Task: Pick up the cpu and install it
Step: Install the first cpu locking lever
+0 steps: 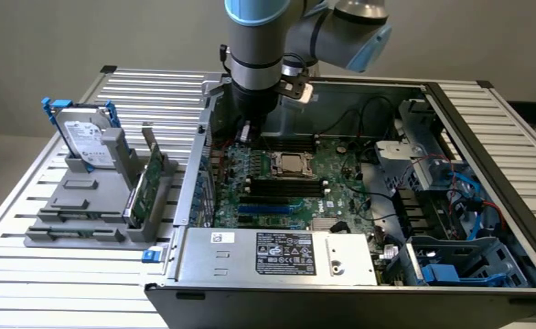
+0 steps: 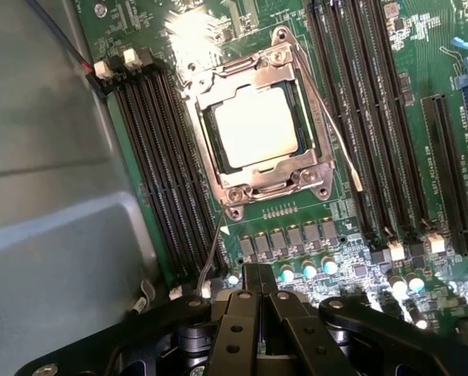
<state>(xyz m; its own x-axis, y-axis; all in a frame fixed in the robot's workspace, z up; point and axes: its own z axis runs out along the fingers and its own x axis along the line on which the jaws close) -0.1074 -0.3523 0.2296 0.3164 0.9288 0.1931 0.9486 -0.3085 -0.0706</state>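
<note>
At the exterior view's left, a grey rack [image 1: 85, 205] on the slatted metal table [image 1: 30, 274] holds a white-labelled hard drive [image 1: 87, 142] in a blue bracket, standing on edge, and just beside it a long green circuit card [image 1: 149, 184], also on edge. Next comes the open computer case [image 1: 341, 205], lying on its side with the green motherboard [image 1: 295, 185] facing up. The robot arm [image 1: 259, 41] reaches down into the case near its wall on the exterior view's left, and its gripper [image 1: 246, 130] hangs just above the board, beside the socket rather than over it. In the wrist view the gripper [image 2: 256, 270] shows black fingers [image 2: 242, 313] pressed together with nothing between them. The cpu [image 2: 256, 125] lies flat inside the socket, its pale metal top bright under the light, framed by the metal retention bracket [image 2: 253, 168] that sits around its edges. The chip is apart from the fingertips, with a row of small grey components [image 2: 289, 241] between the socket and the gripper. Dark memory slots [image 2: 167, 172] run along both sides of the socket. Toward the exterior view's right, the case holds black cables, a metal drive cage [image 1: 415, 151], and blue plastic parts [image 1: 442, 273] in the near corner.
</note>
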